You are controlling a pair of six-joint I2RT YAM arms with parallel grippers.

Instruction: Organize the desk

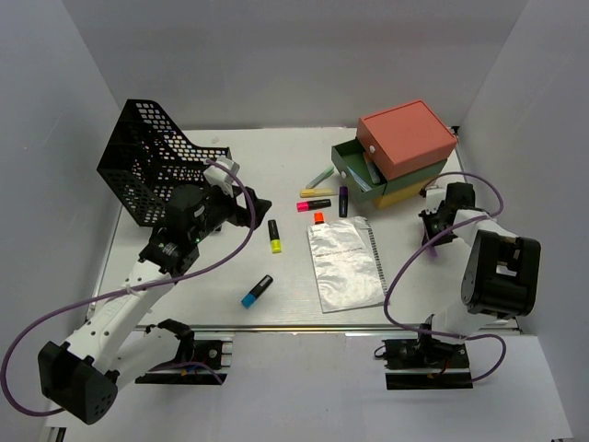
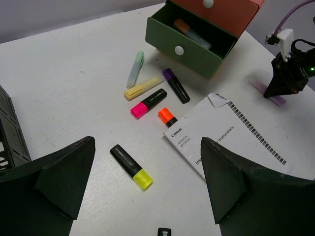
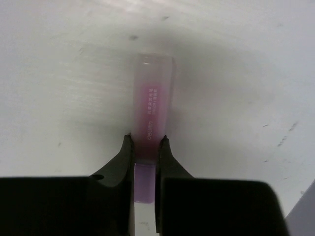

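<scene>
The white desk holds several highlighters: yellow-capped, blue-capped, pink, orange, purple, pastel yellow and pale green. My left gripper is open and empty. It hovers above the yellow-capped highlighter. My right gripper is shut on a pastel purple highlighter that lies on the desk in front of the drawer box. The left wrist view also shows this gripper down at the desk.
A stacked coral, green and yellow drawer box stands at the back right, its green drawer pulled open with pens inside. A black mesh file basket stands at the back left. A printed instruction booklet lies mid-desk.
</scene>
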